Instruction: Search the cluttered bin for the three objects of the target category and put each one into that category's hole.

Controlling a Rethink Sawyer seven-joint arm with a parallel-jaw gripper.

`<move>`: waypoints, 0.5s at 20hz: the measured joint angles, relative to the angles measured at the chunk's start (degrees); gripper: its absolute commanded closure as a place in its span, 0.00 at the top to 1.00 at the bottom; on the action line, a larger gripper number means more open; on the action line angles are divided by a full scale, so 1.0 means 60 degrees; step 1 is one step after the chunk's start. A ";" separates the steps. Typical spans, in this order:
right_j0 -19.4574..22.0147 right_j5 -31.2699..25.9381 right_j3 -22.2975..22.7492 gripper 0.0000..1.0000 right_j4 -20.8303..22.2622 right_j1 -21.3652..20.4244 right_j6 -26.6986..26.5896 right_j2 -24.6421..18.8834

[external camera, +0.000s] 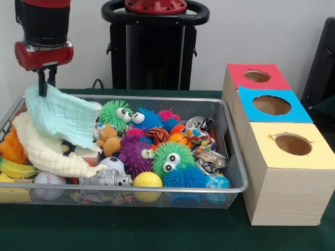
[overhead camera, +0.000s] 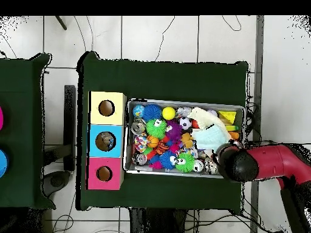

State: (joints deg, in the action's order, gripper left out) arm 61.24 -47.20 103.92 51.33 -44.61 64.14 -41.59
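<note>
My gripper (external camera: 46, 83) hangs over the far left end of the wire bin (external camera: 232, 157), shut on a corner of a mint-green cloth (external camera: 63, 117). The cloth is lifted at that corner and drapes down over a cream cloth (external camera: 44, 149) and the toys. In the overhead view the arm's black wrist (overhead camera: 235, 164) hides the fingers, and the mint cloth (overhead camera: 211, 138) spreads out beside it, with the cream cloth (overhead camera: 199, 115) just beyond. Three boxes stand beside the bin, with a red-topped hole (external camera: 256, 76), a blue-topped hole (external camera: 271, 105) and a yellow-topped hole (external camera: 293, 144).
The bin is packed with fuzzy balls with eyes, green (external camera: 115, 114) and purple (external camera: 135, 154), a yellow ball (external camera: 147, 181), a baseball (external camera: 48, 185), a small teddy bear (external camera: 109, 140) and a banana (external camera: 15, 168). The boxes touch the bin's right side.
</note>
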 measured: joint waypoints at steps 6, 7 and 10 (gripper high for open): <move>0.0417 -0.2163 0.0001 0.00 -0.1412 0.0000 -0.0605 -0.0245; 0.0598 -0.2749 0.0004 0.00 -0.1802 0.0020 -0.0811 -0.0366; 0.0894 -0.3127 0.0011 0.00 -0.2317 0.0102 -0.0946 -0.0610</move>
State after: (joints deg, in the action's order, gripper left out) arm 66.61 -65.97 103.99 37.43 -44.00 58.47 -45.25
